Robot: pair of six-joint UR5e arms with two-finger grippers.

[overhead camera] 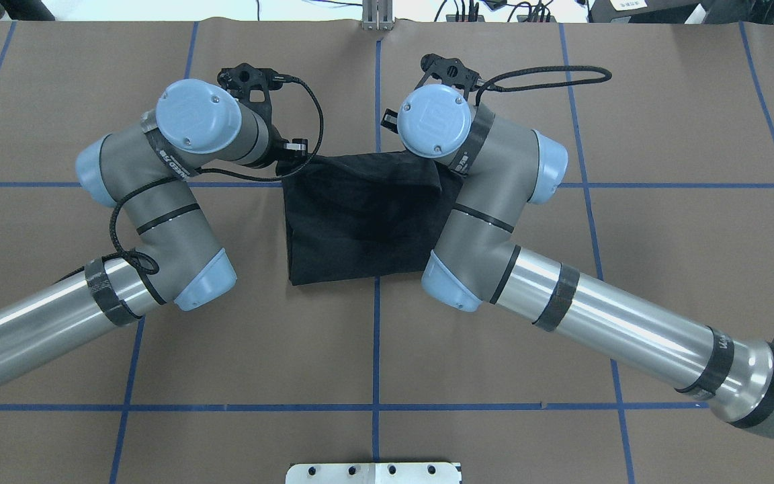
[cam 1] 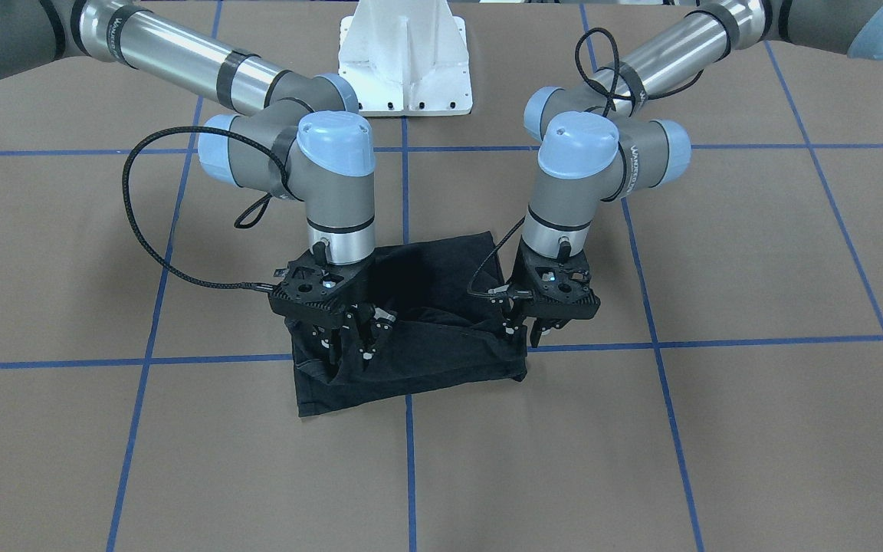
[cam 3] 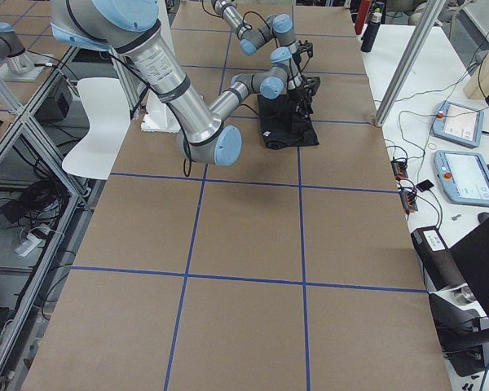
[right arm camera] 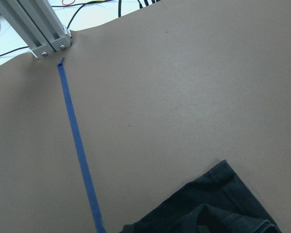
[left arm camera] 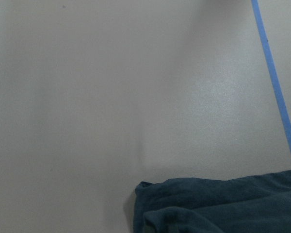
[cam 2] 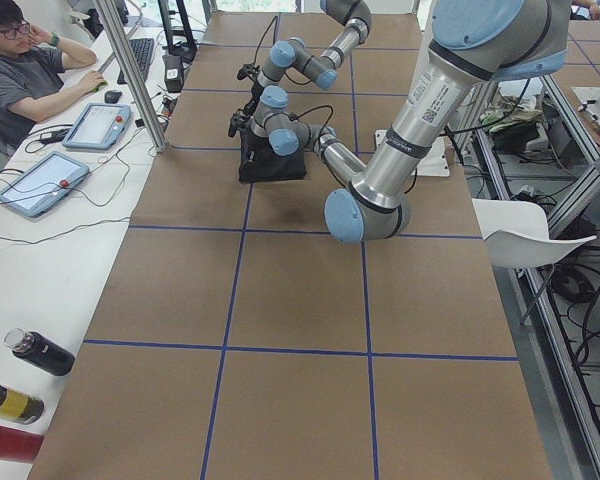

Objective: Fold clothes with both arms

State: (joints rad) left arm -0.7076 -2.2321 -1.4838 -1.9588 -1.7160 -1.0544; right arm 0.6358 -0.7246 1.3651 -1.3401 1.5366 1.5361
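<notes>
The black T-shirt [cam 1: 426, 360] lies folded into a compact rectangle on the brown table, its graphic hidden; it also shows in the overhead view [overhead camera: 360, 222]. Both arms lean over it from the robot's side. My left gripper [cam 1: 526, 331] points down at the shirt's far corner, fingers apart, with one finger past the cloth's edge. Over the other far corner my right gripper [cam 1: 353, 345] stands with its fingers spread, touching rumpled cloth. Each wrist view shows only a shirt corner [left arm camera: 223, 204] [right arm camera: 218, 204] flat on the table, and no fingers.
The white pedestal base [cam 1: 405, 61] stands behind the shirt. Blue tape lines [cam 1: 408, 460] grid the table. A person [cam 2: 20, 70] sits at a side desk with tablets [cam 2: 40, 180] and bottles [cam 2: 40, 352]. An aluminium post [right arm camera: 34, 29] stands at the table's far edge.
</notes>
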